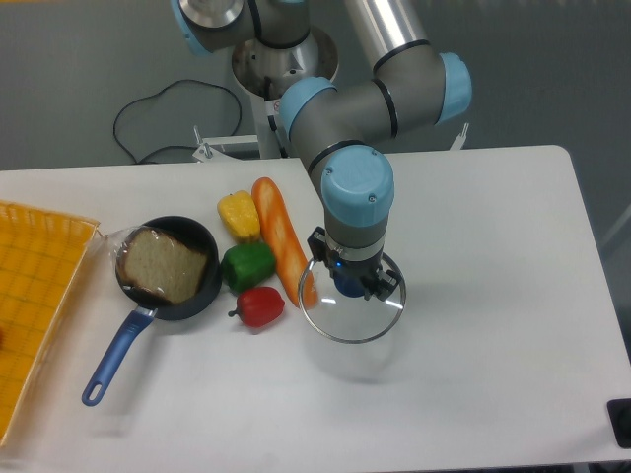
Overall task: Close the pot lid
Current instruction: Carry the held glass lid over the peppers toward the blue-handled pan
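Observation:
The pot [187, 296] is a small dark pan with a long blue handle at the left of the table. A slice of bread [163, 264] in clear wrap lies in it. The lid [353, 317] is clear glass with a metal rim and a blue knob. My gripper [352, 279] points straight down and is shut on the knob. It holds the lid a little above the table at the middle, right of the pot; a shadow lies under it. The lid's left rim is close to the carrot.
Between pot and lid lie a yellow pepper [239, 214], a green pepper [247, 265], a red pepper [260, 306] and a long orange carrot [282, 239]. A yellow mesh tray [30, 296] sits at the left edge. A black cable [148, 118] lies behind the table.

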